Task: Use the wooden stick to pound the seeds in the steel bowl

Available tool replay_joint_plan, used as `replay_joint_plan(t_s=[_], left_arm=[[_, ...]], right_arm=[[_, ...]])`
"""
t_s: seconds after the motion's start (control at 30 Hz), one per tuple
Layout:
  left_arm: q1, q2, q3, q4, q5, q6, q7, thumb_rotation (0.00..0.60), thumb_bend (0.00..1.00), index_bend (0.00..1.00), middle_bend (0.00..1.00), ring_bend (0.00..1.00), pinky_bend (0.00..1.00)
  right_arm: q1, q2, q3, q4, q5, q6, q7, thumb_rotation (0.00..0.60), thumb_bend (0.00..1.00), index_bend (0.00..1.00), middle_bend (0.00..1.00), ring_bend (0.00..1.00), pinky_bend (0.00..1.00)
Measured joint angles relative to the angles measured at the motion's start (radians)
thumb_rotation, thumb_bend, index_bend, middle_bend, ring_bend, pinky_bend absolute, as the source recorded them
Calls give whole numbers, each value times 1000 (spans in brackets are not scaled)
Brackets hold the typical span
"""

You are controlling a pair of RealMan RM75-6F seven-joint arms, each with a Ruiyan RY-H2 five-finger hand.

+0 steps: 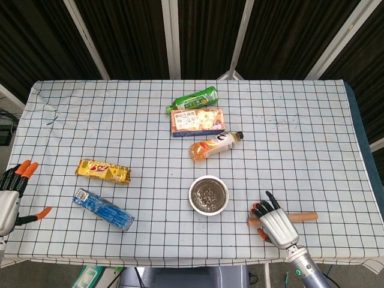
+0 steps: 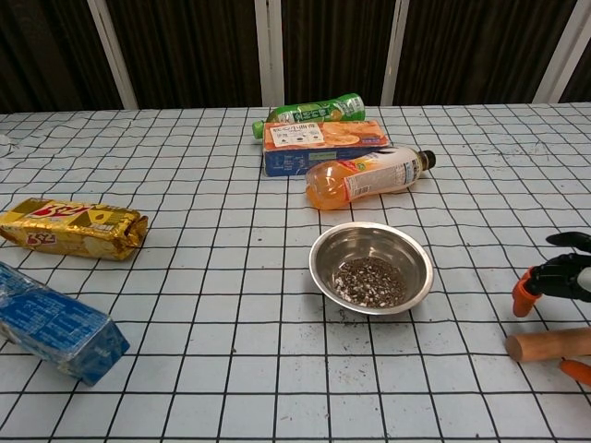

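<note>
The wooden stick (image 1: 303, 216) lies flat on the bench (image 1: 120, 120) near the front edge, to the right of the steel bowl (image 1: 209, 194) and apart from it. In the chest view its rounded near end (image 2: 547, 344) shows at the right border. The right hand (image 1: 276, 223) sits over the stick's middle, back of the hand up, its fingers (image 1: 263, 207) curling down around the stick. In the chest view the orange-tipped fingers (image 2: 526, 290) hang just above the stick with another tip below it, so the stick lies between them — I cannot tell whether the hand has a grip on it.

The bowl stands upright on the checked cloth and holds a small heap of dark seeds (image 2: 368, 281); a few specks lie on the cloth just in front of it.

The left hand (image 1: 11, 198) is at the far left edge of the bench, fingers apart and holding nothing.

Behind the bowl lies an orange drink bottle (image 1: 214, 146) on its side, then an orange snack box (image 1: 197, 121), then a green bottle (image 1: 193, 99) — all close together. On the left, a gold biscuit pack (image 1: 102, 171) and a blue packet (image 1: 102, 209) lie near each other.
</note>
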Motion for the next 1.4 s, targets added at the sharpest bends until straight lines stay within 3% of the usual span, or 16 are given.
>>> replay_joint_plan(t_s=[1.4], left_arm=[[-3, 7, 2, -11, -15, -17, 1, 600, 77, 0, 0, 0, 0]], right_arm=[[30, -34, -21, 30, 36, -24, 7, 600, 388, 457, 378, 283, 0]])
